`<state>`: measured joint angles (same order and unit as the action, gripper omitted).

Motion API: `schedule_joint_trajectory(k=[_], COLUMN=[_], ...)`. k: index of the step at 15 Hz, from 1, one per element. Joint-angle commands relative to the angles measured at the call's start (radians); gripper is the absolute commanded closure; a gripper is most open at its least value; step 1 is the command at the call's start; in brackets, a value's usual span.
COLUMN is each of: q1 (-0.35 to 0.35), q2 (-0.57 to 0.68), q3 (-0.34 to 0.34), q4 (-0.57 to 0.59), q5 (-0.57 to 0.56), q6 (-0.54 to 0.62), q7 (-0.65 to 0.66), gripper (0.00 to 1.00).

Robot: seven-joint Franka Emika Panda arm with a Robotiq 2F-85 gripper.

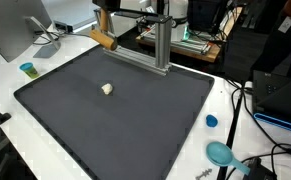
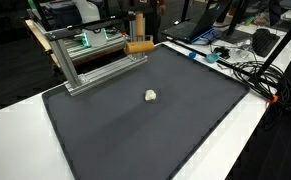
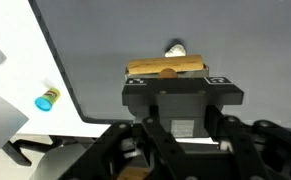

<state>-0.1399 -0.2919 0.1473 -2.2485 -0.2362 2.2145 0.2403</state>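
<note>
My gripper (image 3: 166, 76) is shut on the upright handle of a tan wooden roller (image 3: 165, 68), which hangs crosswise below its fingers. In both exterior views the wooden roller (image 1: 104, 41) (image 2: 140, 46) hangs in the air at the far edge of the dark mat (image 1: 135, 115) (image 2: 175, 125), next to the aluminium frame (image 1: 157, 45) (image 2: 85, 62). The gripper (image 1: 104, 27) (image 2: 137, 32) holds the roller by its handle from above. A small white lump (image 1: 107, 89) (image 2: 151, 96) (image 3: 174, 48) lies alone near the middle of the mat, apart from the roller.
A small blue cup (image 1: 28, 69) (image 3: 48, 98) stands on the white table beside the mat. A blue cap (image 1: 211, 121) and a teal dish (image 1: 221, 153) lie at another side. Cables (image 2: 247, 70) and a monitor (image 1: 10, 30) border the table.
</note>
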Motion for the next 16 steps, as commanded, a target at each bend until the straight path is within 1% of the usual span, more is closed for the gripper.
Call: schedule_joint_trajectory(k=[1,3,6,7,8,10,13,14,16], q1=[0.045,0.058,0.059,0.059,0.062,0.07,0.081,0.083,0.079], q2=[0.051,0.109,0.119,0.119,0.134,0.209,0.337,0.379,0.469], q3=[-0.033,-0.036,-0.037,-0.037,-0.036,-0.042,-0.069,-0.083,-0.112], q4=[0.049,0.106,0.123,0.125,0.134,0.179,0.26,0.288,0.357], q5=[-0.01,-0.007,-0.007,-0.007,-0.013,-0.024,-0.003,0.024,0.028], q6=[-0.028,-0.046,-0.059,-0.061,-0.067,-0.061,-0.032,-0.025,-0.035], q7=[0.009,0.01,0.01,0.01,0.025,0.046,0.015,-0.021,-0.037], gripper=[0.54,0.54,0.54,0.79,0.79,0.79,0.79,0.79,0.79])
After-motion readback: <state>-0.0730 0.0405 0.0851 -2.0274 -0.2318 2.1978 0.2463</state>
